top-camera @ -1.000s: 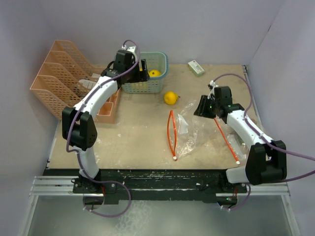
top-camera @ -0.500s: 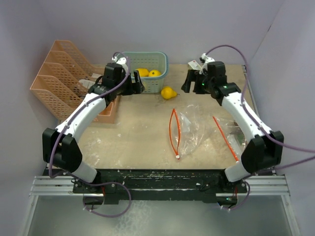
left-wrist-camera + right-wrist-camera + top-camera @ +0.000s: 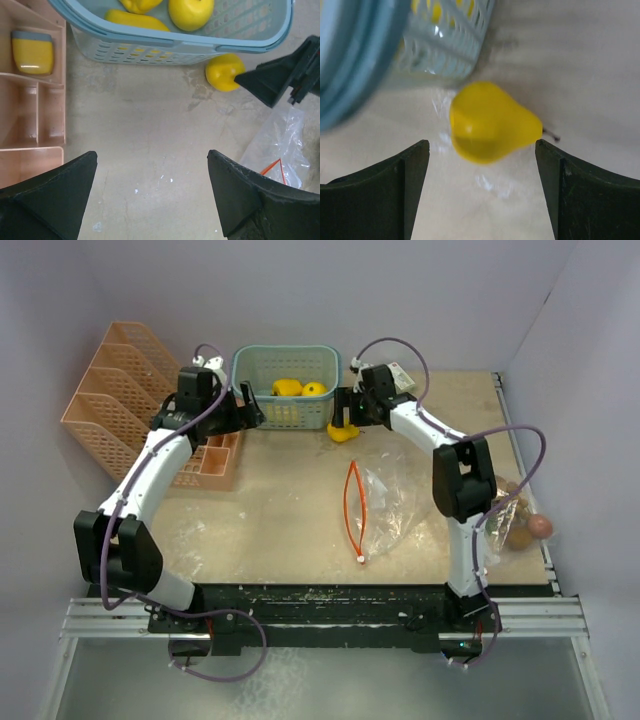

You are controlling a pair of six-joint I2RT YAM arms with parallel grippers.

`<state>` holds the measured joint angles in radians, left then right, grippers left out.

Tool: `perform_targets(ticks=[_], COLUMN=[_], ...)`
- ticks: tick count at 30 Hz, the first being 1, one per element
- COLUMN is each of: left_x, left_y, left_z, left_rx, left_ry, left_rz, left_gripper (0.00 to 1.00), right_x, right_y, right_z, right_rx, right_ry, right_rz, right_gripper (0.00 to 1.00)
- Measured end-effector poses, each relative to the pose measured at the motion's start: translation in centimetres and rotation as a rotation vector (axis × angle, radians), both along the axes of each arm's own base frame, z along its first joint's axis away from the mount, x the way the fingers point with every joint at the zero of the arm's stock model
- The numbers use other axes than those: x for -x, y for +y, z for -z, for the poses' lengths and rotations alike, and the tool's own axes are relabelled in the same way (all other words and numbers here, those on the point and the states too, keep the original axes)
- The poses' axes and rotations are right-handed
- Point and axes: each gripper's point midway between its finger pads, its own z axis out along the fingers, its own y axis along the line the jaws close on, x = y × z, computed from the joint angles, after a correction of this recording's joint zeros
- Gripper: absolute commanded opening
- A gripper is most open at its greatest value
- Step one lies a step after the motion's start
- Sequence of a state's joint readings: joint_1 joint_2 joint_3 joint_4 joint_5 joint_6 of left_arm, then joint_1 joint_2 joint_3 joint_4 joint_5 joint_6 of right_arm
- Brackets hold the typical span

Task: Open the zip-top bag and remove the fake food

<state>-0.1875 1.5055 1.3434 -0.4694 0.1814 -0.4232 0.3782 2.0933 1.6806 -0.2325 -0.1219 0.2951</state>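
One sandy table (image 3: 270, 510) carried everything. At its far left stood a peach file organizer (image 3: 110, 410), and just right of that a light-blue basket (image 3: 285, 418) sat against the back edge. The clear zip-top bag (image 3: 392, 502) lay crumpled near the table's middle, well apart from the basket, with its orange zip track forming a narrow loop along its left side.

The left gripper (image 3: 151, 155) hung over bare table in front of the basket, its fingers spread wide with nothing between them. The right gripper (image 3: 482, 144) was also spread wide, straddling a yellow pear (image 3: 343, 433) that lay on the table just beside the basket's right corner; whether either finger touched it could not be told.

More yellow fruits (image 3: 190, 11) rested inside the basket. A clear bag (image 3: 516, 533) of mixed fake food lay at the table's right edge, beside the right arm. A small white-green box (image 3: 403, 372) sat at the back, partly hidden by that arm.
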Motion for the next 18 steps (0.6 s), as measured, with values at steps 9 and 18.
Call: perform_targets(ticks=[9, 18], left_x=[0.1, 0.0], left_y=[1.2, 2.5], left_z=[0.3, 1.5], left_rx=[0.017, 0.046], left_ry=[0.018, 0.046], left_rz=[0.018, 0.008], left_gripper=[0.95, 0.95], right_x=[-5.6, -4.0], right_y=[1.5, 0.5], right_z=[0.1, 4.2], right_rx=[0.037, 0.104], right_ry=[-0.092, -0.030], right_rz=[-0.036, -0.063], right_gripper=[0.88, 0.87])
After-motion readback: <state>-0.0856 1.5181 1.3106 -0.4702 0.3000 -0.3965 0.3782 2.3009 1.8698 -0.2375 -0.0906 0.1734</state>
